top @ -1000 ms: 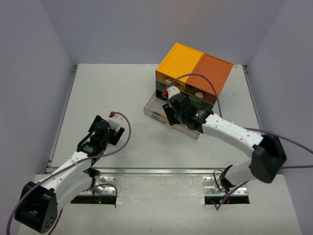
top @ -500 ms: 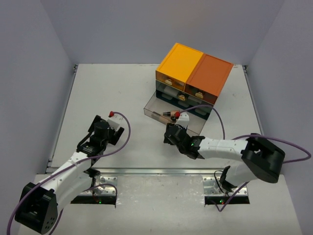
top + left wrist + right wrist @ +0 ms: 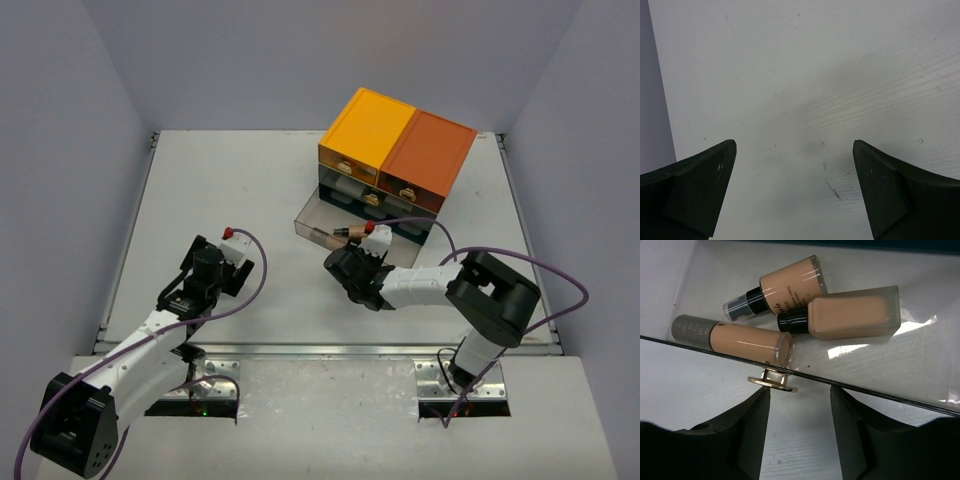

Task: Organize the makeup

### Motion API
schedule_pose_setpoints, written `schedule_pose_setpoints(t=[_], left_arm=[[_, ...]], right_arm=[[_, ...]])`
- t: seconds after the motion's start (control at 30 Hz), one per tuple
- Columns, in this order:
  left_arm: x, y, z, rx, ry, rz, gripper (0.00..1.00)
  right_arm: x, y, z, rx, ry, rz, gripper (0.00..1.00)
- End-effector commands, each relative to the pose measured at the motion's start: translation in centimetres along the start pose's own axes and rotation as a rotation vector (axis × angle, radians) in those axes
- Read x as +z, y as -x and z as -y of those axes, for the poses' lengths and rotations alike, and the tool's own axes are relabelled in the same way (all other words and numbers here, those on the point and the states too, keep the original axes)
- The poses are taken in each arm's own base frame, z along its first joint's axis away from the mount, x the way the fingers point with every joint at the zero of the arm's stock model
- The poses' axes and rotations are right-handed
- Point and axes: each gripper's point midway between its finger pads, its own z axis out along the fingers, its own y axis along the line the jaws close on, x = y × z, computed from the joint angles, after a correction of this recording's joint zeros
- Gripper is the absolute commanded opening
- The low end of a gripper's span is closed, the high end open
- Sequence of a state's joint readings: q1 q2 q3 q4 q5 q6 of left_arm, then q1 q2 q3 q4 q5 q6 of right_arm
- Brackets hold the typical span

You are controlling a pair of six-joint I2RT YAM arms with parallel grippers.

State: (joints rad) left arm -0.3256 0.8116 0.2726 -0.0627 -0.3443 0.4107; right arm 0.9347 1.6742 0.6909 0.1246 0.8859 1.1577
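**Right arm coming down in front of the open drawer**

Right gripper (image 3: 800, 395), a second ago up against the drawer chest (image 3: 400, 150), is now sitting lower, just in front of the pulled-out clear drawer (image 3: 312, 225). Its jaws are standing partly spread and are pinching nothing; the drawer's gold knob (image 3: 772, 381) is lying just ahead of the fingertips, apart from them.

Makeup: three foundation bottles are lying on their sides inside the clear drawer. A grey-capped bottle (image 3: 740, 340) is resting against the front wall, with a pump bottle (image 3: 785, 282) and a square frosted bottle (image 3: 855, 315) behind it, those two touching.

Left gripper (image 3: 794, 147) is hovering over bare surface with its jaws spread wide, well apart from the chest.

Surface and room: the white worktop (image 3: 230, 180) is showing faint scuffs and specks in the left wrist view. Plain pale grey walls (image 3: 70, 120) are enclosing it on three sides. A metal rail (image 3: 300, 350) is running along the near edge.
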Motion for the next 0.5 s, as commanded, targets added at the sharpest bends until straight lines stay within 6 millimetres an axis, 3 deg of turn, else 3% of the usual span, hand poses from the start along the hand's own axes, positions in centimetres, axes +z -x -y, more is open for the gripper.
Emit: schedule_pose_setpoints(t=[0.0,0.13,0.4,0.47], left_arm=[[0.1,1.1,-0.8,-0.031,0.032,0.038,1.00],[0.2,1.1,-0.8,-0.030,0.031,0.037,1.00],[0.3,1.0,-0.7,-0.028,0.028,0.027,1.00],[0.3,0.9,-0.7,-0.025,0.025,0.023,1.00]], right_arm=[[1.9,4.0,0.1,0.137,-0.085,0.147,0.51],[2.5,5.6,1.0,0.158,-0.126,0.212,0.49],[5.2,9.4,-0.2,0.140,-0.095,0.291,0.48],[6.8,9.2,0.5,0.130,-0.122,0.281,0.49]])
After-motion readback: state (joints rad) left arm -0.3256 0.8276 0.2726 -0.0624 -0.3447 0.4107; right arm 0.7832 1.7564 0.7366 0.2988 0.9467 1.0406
